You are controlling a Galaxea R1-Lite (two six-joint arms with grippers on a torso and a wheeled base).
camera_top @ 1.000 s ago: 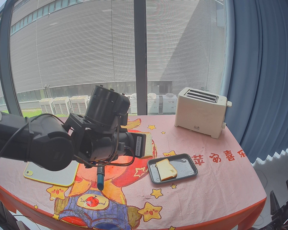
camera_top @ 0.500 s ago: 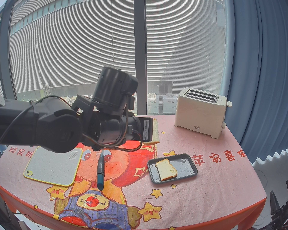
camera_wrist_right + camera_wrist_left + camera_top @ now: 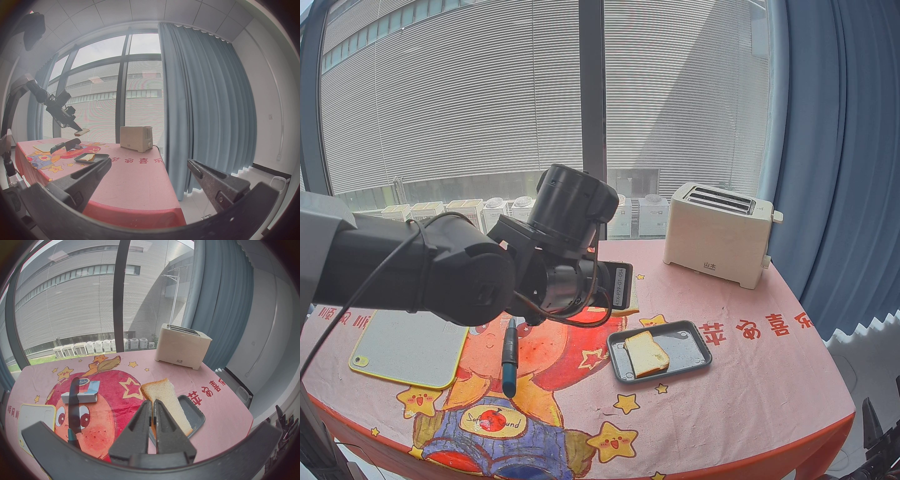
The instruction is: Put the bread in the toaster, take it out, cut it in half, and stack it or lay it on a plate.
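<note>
Nearest to the robot, the right gripper [image 3: 149,162] is hanging off to the side of the table [image 3: 737,387], and its jaws are standing wide apart with nothing in them.

On the near part of the table, a knife [image 3: 509,356] is lying flat. A cutting board [image 3: 406,347] is sitting on its left. On its right, a grey tray [image 3: 687,350] is holding one small piece of bread [image 3: 645,354].

A bit farther back, the left gripper [image 3: 153,402] is hanging in the air above the table. Its jaws are pinching the edge of a bread slice [image 3: 165,396]. The slice is sticking out in front, up off the table, and it looks almost flat.

Far back on the right, the toaster [image 3: 717,233] is standing with its two slots facing up. The slice is well apart from it.

I think the robot is doing the last step, getting the bread onto the tray. Next, the slice needs to go over the tray and be lowered into it. Then the jaws can let go.
</note>
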